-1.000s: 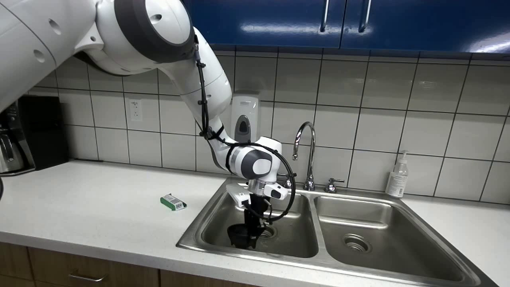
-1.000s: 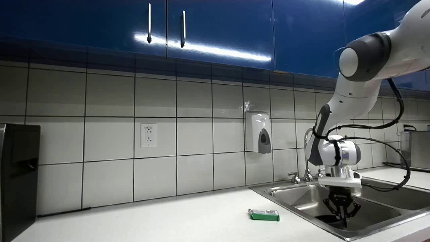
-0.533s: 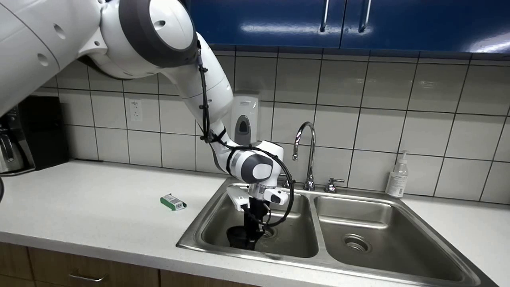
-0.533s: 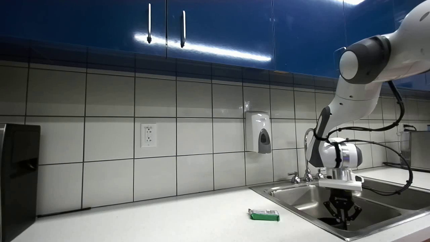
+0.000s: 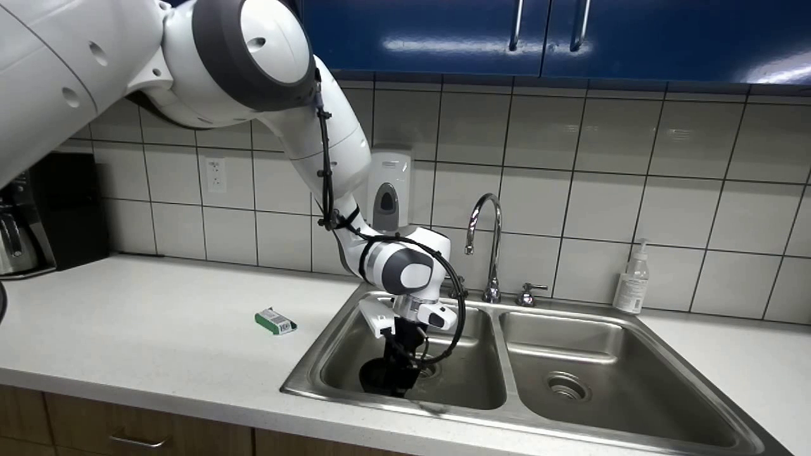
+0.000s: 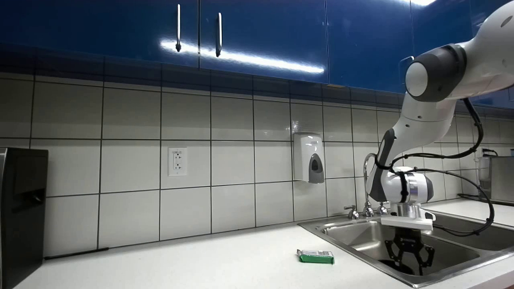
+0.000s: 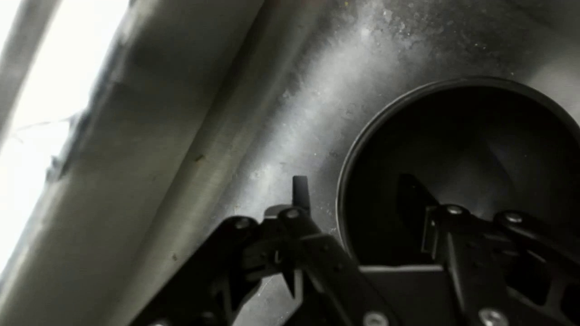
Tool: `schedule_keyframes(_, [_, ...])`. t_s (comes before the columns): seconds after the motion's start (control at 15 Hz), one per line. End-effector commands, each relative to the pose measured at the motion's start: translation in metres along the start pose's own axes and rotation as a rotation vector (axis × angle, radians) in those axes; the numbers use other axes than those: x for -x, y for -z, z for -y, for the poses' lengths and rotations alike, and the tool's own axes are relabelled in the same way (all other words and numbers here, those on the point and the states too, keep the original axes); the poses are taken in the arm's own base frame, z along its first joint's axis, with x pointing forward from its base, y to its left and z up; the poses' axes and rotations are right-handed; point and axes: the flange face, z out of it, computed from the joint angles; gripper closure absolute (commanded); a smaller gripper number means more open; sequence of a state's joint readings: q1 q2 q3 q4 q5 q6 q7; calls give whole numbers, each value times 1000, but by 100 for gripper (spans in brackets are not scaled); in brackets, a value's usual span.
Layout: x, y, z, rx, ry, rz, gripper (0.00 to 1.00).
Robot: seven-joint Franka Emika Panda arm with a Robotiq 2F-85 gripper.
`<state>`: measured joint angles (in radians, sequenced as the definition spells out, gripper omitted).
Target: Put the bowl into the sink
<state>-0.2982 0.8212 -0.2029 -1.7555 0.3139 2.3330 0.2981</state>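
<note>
The small black bowl [image 5: 372, 375] sits in the left basin [image 5: 466, 389] of the steel sink, near its front left corner. It also shows in an exterior view [image 6: 395, 265], partly behind my gripper [image 6: 410, 265]. In the wrist view the bowl [image 7: 480, 136] lies upright on the basin floor. My gripper [image 7: 353, 192] is open there, one finger outside the bowl's rim and the other over its inside, with a gap to the rim on both sides. In an exterior view my gripper [image 5: 400, 380] is dark against the bowl and its fingertips are hard to make out.
The chrome faucet [image 5: 494, 247] stands behind the basins. The right basin [image 5: 621, 380] is beside the left one. A green-white packet [image 5: 275, 321] lies on the counter. A soap dispenser [image 5: 389, 190] hangs on the wall, and a pump bottle [image 5: 632, 278] stands at the back right.
My gripper moved slightly down, then its fingers spread apart from nearly shut, letting go of the bowl's rim. The bowl has settled slightly lower in the left basin.
</note>
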Motion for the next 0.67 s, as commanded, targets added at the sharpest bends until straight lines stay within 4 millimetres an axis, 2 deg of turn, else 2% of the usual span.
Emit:
schedule_keyframes(0.0, [-2,9,0,-25,5,17,16])
schedule_keyframes(0.13, [-1,16,0,-33,7,6,1])
schedule_keyframes(0.33, [1,30,1,-46,17,-18,0])
schedule_keyframes(0.6, [6,59,2,-79,36,-60,0])
